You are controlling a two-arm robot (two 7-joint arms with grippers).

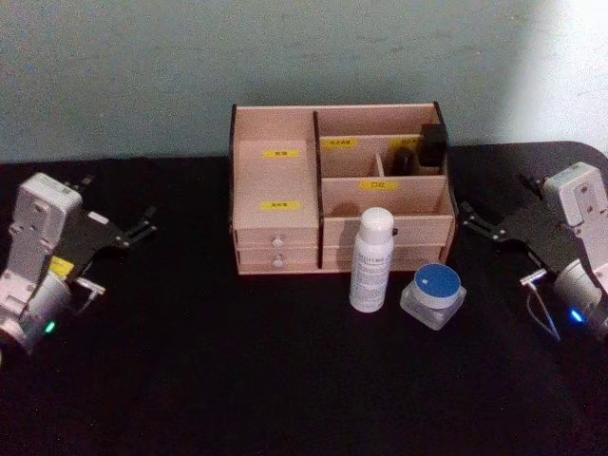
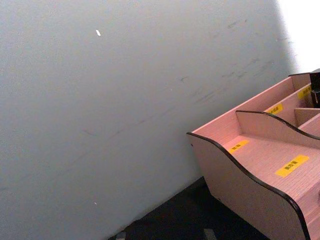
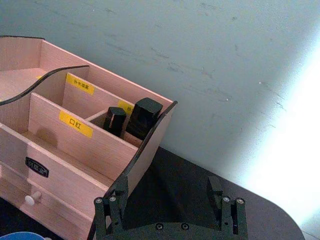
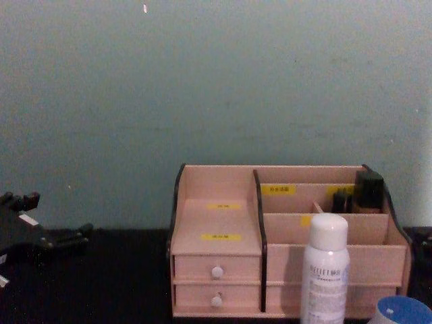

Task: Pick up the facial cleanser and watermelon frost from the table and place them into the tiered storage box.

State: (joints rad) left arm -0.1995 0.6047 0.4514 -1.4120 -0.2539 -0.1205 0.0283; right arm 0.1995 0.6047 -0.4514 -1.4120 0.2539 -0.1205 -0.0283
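Two hands, both released and empty: left hand (image 1: pixel 141 223) low near the left edge of the table (image 1: pixel 237 380), right hand (image 1: pixel 473 220) near the right edge, close beside the right wall of the tiered storage box (image 1: pixel 275 171). Wide bare black surface between left hand and box. Just in front of the box, upright facial cleanser (image 1: pixel 371 258); to its right, slightly apart, watermelon frost (image 1: pixel 434 293), blue lid up. Black bottles (image 1: pixel 432 144) in the back right compartment.
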